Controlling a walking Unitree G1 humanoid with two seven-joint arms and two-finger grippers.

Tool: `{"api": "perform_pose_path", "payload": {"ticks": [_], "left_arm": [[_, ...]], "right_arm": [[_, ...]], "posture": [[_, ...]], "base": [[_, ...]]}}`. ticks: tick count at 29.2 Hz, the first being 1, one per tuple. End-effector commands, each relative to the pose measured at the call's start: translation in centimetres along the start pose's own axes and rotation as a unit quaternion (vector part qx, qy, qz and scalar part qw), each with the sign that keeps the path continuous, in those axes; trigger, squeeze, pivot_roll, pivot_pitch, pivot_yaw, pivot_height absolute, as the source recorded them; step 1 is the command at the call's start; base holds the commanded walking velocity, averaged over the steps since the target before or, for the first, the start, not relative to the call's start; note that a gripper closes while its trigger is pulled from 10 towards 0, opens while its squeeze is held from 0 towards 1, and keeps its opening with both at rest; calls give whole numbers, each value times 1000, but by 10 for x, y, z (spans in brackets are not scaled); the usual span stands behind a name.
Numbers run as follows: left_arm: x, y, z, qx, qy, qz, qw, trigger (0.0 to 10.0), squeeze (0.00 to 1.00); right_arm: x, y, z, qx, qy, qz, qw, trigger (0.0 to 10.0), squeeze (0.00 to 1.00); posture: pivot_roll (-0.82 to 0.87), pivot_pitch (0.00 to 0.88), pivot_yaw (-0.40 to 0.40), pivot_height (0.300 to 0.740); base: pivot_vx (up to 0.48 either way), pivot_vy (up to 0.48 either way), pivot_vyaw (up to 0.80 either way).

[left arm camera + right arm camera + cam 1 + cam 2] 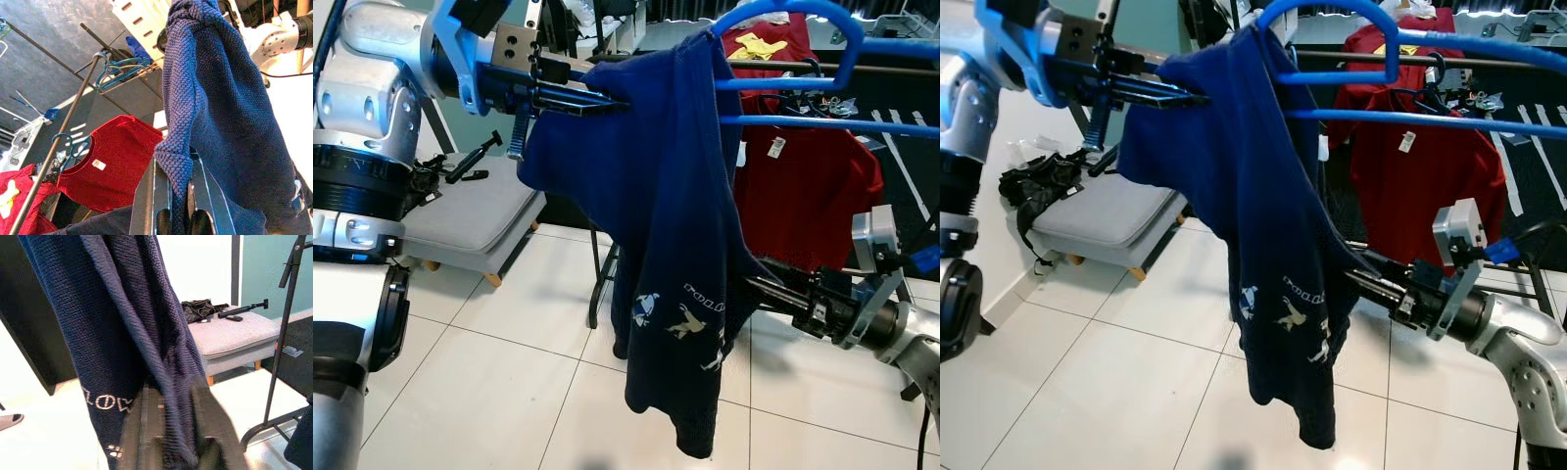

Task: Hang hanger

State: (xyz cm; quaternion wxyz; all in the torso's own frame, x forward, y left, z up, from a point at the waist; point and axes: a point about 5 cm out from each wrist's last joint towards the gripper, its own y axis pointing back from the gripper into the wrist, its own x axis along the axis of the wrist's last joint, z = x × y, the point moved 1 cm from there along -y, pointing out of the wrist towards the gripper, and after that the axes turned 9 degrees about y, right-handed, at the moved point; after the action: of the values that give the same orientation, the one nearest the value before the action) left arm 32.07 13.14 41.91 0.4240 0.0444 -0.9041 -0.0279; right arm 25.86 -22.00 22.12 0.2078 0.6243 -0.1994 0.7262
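Below, white tiles [509, 372] and a grey bench [475, 220] at 9 o'clock are seen, while the sweater [656, 225] is clamped by both the left gripper [597, 98] and the right gripper [759, 289].

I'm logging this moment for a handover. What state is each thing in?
left gripper: raised, shut on navy sweater
right gripper: low, shut on navy sweater
navy sweater: draped on blue hanger, hanging down
blue hanger: held aloft, not yet on rail
red shirt: hanging on rail

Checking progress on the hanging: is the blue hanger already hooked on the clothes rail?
No, the blue hanger sits in front of the rail, its hook in the air.
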Motion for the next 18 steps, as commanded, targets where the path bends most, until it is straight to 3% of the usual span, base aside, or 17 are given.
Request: {"api": "perform_pose_path", "payload": {"ticks": [1,9,11,13,15,18], "left_arm": [[9,3,-1,4,-14,17,1000,10000,0],[4,9,-4,21,-9,3,1000,10000,0],[-3,15,-2,19,1,-13,1000,10000,0],[-22,26,5,14,36,-50,998,10000,0],[-22,26,5,14,36,-50,998,10000,0],[-56,38,19,17,81,-123,989,10000,0]], "right_arm": [[1,-2,-1,8,5,-1,1000,0,0],[1,4,4,-3,10,-8,1000,0,0],[4,12,12,-33,23,-17,999,0,0],[10,34,33,-109,53,-38,992,0,0],[10,34,33,-109,53,-38,992,0,0],[26,59,57,-213,97,-39,972,0,0]], "posture": [[16,67,84,740],[18,67,81,740],[18,67,81,740],[20,73,77,740],[20,73,77,740],[19,81,78,740]], "base": [[0,0,0],[0,0,0],[0,0,0],[0,0,0],[0,0,0],[0,0,0]]}}
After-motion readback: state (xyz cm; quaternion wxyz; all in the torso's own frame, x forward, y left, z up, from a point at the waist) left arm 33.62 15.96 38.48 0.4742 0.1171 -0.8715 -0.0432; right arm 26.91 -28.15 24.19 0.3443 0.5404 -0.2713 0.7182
